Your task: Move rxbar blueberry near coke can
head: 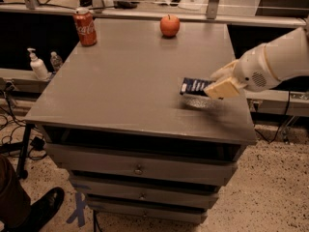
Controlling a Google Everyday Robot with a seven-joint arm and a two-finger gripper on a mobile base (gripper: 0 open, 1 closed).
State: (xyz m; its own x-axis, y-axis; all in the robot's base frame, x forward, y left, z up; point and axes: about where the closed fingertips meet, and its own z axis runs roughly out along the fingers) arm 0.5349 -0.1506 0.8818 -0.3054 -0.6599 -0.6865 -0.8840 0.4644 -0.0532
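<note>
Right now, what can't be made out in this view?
- Bar: its right end is hidden inside the claw, which holds it just above the table near the right edge.
- Arm: cut off by the right edge.
- Person: only a leg and shoe show; the lower-left corner cuts off the rest.
- Drawers: contents hidden behind shut fronts.
</note>
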